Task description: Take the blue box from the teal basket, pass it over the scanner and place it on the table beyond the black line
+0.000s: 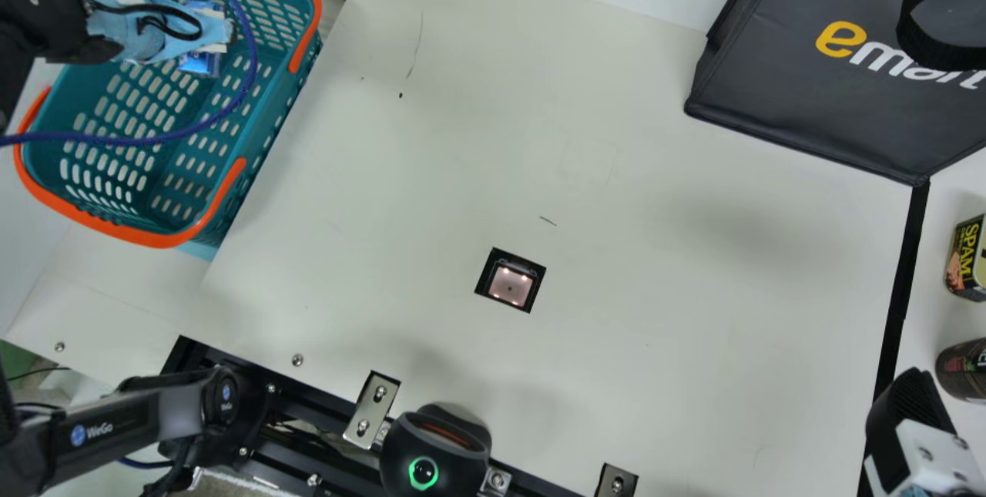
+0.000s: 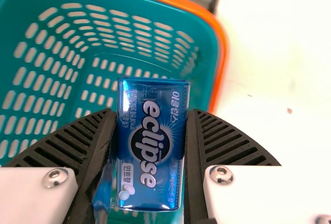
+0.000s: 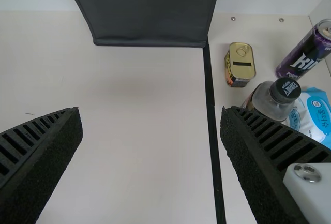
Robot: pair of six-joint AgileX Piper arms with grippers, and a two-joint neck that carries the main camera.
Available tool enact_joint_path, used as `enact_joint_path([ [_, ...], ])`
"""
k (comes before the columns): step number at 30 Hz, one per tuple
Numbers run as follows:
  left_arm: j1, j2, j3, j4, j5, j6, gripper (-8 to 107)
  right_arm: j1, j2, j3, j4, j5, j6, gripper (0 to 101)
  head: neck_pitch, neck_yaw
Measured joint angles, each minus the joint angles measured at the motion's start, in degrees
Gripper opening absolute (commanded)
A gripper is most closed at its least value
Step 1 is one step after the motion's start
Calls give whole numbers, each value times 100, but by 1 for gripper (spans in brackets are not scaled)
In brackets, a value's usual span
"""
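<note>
On the left, the left tool [image 2: 151, 114] has the blue box [image 2: 151, 154] pinched tight, in or just over the teal basket [image 1: 127, 235]; the grab looks done; the scanner [image 1: 510, 286] pass is left to do; then the box must go on the counter [image 1: 655, 366] past the black line [image 1: 897, 304]; the right tool [image 3: 150, 115] is open and holds nothing.

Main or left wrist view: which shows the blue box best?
The left wrist view: the left gripper holds the blue box, printed front toward the camera. In the main view, the gripper hides much of it.
</note>
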Motion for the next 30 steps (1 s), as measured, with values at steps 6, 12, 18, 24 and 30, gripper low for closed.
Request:
enact_joint_path([
  [6,-625,-385,232,253,73,-437,-8,0,0,0,0,8,0,95,0,0],
  [12,-1320,-651,438,561,121,-931,-8,0,0,0,0,8,0,95,0,9],
  [18,-2076,-799,600,856,172,-1456,-8,0,0,0,0,8,0,95,0,0],
  [24,-2870,-915,745,1147,222,-1974,-8,0,0,0,0,8,0,95,0,0],
  [30,-3686,-958,860,1411,269,-2548,-8,0,0,0,0,8,0,95,0,0],
])
